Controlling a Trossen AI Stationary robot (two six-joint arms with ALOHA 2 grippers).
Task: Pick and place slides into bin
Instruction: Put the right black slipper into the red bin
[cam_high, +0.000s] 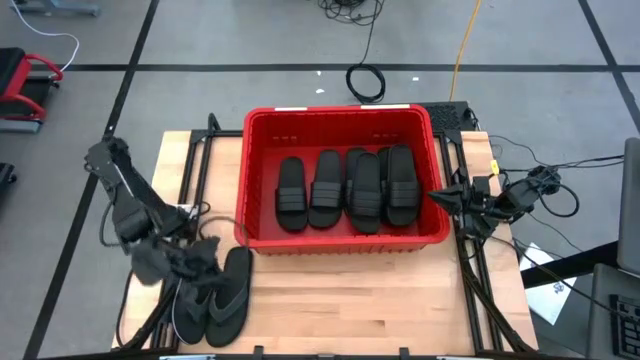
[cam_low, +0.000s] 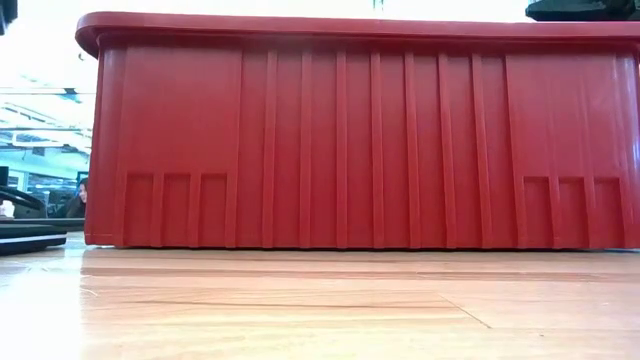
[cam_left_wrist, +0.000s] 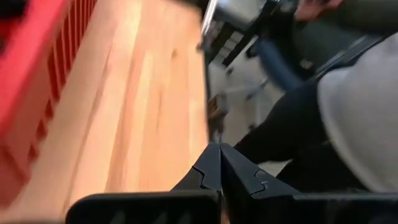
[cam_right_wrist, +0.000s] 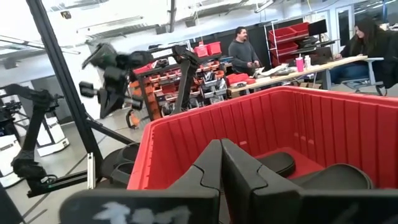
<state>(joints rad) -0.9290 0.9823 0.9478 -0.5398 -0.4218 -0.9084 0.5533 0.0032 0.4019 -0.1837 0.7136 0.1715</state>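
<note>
The bin (cam_high: 340, 125) sits at the table's far centre with about 6 slides visible in it (cam_high: 346, 190), packed side by side, long axes running 12 to 6. Outside it, 2 thong flip-flops (cam_high: 215, 300) lie at the near-left corner of the table (cam_high: 350, 300), roughly parallel, long axes close to 12 to 6 with a slight lean toward 1, heels toward the bin. The left gripper (cam_high: 185, 262) hangs right over their far ends, so this arm is plainly the nearer one; its wrist view shows the 2 fingers (cam_left_wrist: 214, 171) pressed together with nothing between them. From that gripper the flip-flops lie at about 5 o'clock, almost underneath. The right gripper (cam_high: 445, 197) waits at the bin's right wall, at 3 o'clock from the packed slides, fingers (cam_right_wrist: 217, 165) likewise closed and empty. The flip-flops lie close to the table's near and left edges, leaving little margin there, whereas bare wood stretches toward 3 o'clock along the bin's front wall. A lift toward 1 o'clock must clear the thick rim.
</note>
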